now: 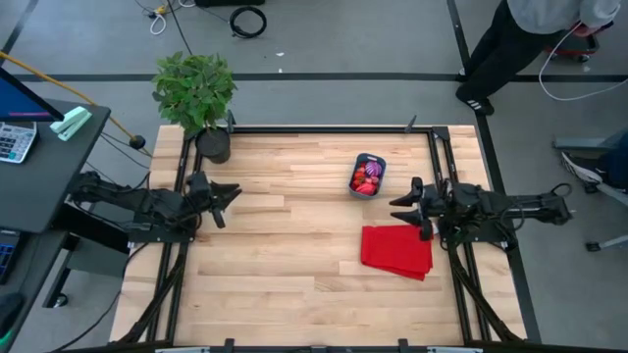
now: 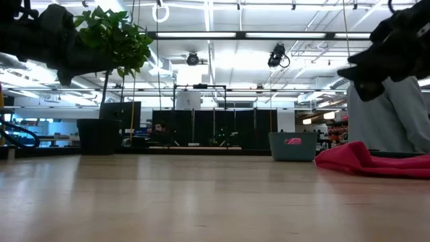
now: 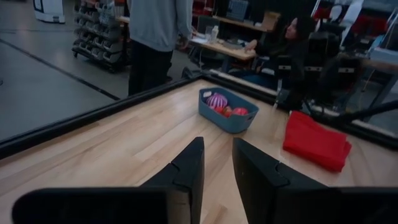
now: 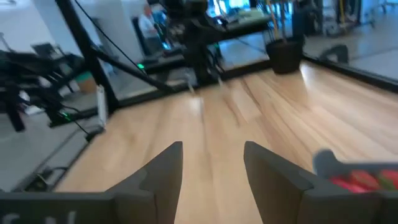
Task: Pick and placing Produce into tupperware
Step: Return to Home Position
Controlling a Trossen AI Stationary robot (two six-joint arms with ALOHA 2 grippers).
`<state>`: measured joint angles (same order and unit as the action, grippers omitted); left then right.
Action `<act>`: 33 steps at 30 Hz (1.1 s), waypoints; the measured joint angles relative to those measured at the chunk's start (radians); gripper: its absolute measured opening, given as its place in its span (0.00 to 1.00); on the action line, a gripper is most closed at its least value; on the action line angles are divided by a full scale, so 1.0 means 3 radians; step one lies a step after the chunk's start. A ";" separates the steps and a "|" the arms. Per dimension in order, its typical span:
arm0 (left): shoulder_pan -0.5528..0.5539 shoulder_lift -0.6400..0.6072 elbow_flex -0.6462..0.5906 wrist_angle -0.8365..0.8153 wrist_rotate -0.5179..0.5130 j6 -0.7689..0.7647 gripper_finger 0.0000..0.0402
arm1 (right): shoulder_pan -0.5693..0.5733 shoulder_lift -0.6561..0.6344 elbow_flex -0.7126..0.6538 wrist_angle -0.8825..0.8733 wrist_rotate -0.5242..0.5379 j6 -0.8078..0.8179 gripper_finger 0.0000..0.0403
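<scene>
Produce (image 1: 367,178) sat piled in the blue tub (image 1: 371,157); left claw (image 1: 234,192) and right claw (image 1: 396,203) hung released, empty, over the surface (image 1: 294,260).

A red cloth (image 1: 396,251) lies folded on the wooden table (image 1: 294,284), just beside the right fingers (image 1: 402,202). A leafy green plant (image 1: 194,86) in a dark pot (image 1: 213,146) stands at a table corner, near the left fingers (image 1: 228,192) and off to one side of them. On the grey floor (image 1: 343,49), well apart from the right fingers, stands a person (image 1: 505,44) in dark trousers. A calculator (image 1: 15,142) rests on a side desk (image 1: 49,186), well behind the left fingers.
</scene>
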<state>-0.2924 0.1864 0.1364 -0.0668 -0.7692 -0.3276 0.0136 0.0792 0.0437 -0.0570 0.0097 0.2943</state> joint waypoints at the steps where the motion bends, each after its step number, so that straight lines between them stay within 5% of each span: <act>1: 0.0001 -0.0038 0.0000 0.0001 0.0000 -0.0002 0.22 | 0.0023 -0.0052 0.0001 0.0007 -0.0001 0.0000 0.45; 33: 0.0001 -0.0609 0.0000 0.0001 -0.0001 -0.0001 0.20 | 0.0163 -0.0262 -0.0005 -0.0008 -0.0003 -0.0003 0.45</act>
<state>-0.2920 0.0036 0.1364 -0.0664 -0.7696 -0.3280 0.0624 0.0006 0.0422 -0.0593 0.0090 0.2935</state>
